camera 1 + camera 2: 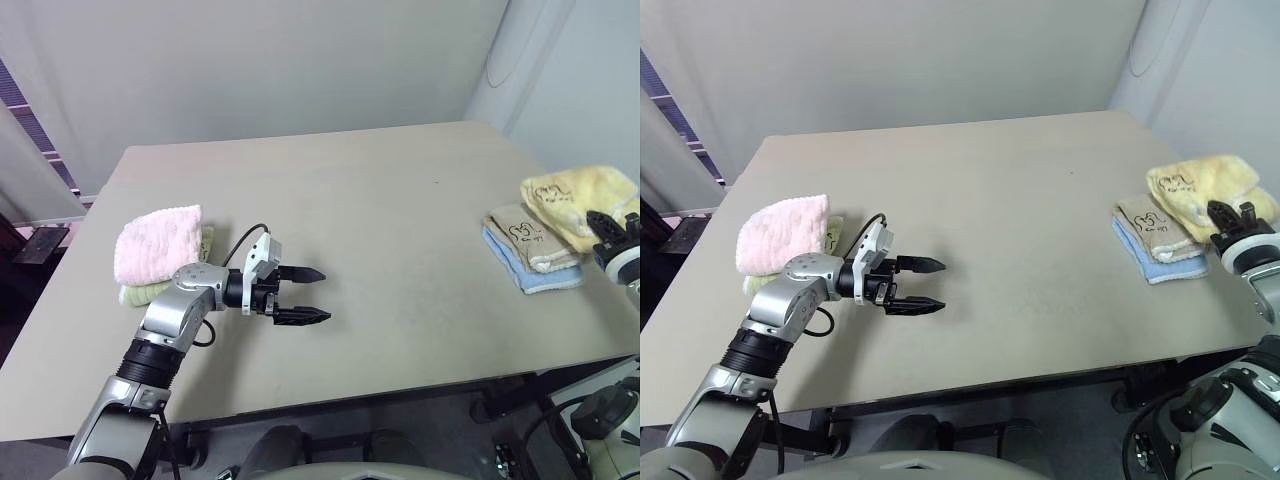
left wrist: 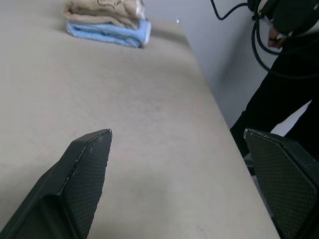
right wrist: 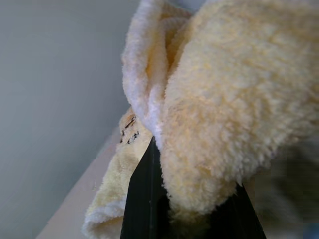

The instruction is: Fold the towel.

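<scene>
Your right end effector (image 1: 612, 233) already has the towel (image 1: 580, 196): its fingers are pressed together on a bunched fold of the pale yellow cloth at the counter's right edge, toward the far right corner. From that pinch the towel runs away toward the far side and inward, its long axis lying roughly along the right edge, and its inner end drapes over the beige folded towel (image 1: 525, 236), which rests on a blue folded cloth (image 1: 540, 276). So the right arm is the one in contact.

Your left end effector (image 1: 302, 294) hangs spread wide and empty over the near left part of the counter (image 1: 380, 200), pointing across toward the right edge, well apart from the towel.

The middle of the counter between the two arms is bare. A pink fluffy folded towel (image 1: 158, 243) sits on another folded cloth near the left edge. Pale walls close in behind and to the right.
</scene>
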Robot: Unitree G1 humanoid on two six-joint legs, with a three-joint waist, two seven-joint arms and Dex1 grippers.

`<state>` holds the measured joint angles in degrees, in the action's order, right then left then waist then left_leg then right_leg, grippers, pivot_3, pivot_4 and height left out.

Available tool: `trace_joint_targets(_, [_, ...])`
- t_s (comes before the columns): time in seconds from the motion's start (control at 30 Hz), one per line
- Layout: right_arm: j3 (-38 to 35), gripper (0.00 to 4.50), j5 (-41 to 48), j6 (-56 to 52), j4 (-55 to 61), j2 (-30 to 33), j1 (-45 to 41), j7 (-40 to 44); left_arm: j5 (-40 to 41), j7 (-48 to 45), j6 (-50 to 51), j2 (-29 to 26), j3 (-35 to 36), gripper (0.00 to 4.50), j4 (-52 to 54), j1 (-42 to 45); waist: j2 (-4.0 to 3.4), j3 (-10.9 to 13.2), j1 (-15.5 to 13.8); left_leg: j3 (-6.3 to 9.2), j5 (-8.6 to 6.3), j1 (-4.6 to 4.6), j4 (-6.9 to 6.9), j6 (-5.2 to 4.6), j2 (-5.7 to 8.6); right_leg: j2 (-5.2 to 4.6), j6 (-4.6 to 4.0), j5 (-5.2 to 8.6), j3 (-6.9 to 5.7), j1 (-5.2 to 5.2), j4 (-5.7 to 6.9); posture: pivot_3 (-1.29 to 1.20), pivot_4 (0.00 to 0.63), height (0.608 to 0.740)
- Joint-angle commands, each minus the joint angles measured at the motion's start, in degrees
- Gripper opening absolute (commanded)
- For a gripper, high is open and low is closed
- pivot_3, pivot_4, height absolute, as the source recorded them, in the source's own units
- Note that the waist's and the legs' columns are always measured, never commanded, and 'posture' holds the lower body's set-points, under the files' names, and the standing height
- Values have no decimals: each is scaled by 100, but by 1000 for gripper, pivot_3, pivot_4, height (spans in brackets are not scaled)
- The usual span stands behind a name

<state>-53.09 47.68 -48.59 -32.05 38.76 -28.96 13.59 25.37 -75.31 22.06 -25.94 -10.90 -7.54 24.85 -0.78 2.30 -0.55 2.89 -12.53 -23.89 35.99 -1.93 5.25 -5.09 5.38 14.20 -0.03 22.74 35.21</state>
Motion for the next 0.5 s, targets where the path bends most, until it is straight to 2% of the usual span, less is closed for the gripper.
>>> trace_joint_targets(0.03, [102, 10, 47, 158, -58, 16, -252, 16, -8, -12, -73, 25, 13, 4500, 73, 86, -9, 1, 0, 0, 0, 0, 1, -1, 0, 0, 0, 0, 0, -1, 0, 0, 0, 740])
trace_joint_targets(0.5, [328, 10, 198, 67, 73, 85, -549, -35, 9, 147, 42, 19, 55, 4500, 323, -170, -11, 1, -16, 1, 2, 0, 5, -3, 0, 2, 0, 0, -1, -4, 2, 0, 0, 740])
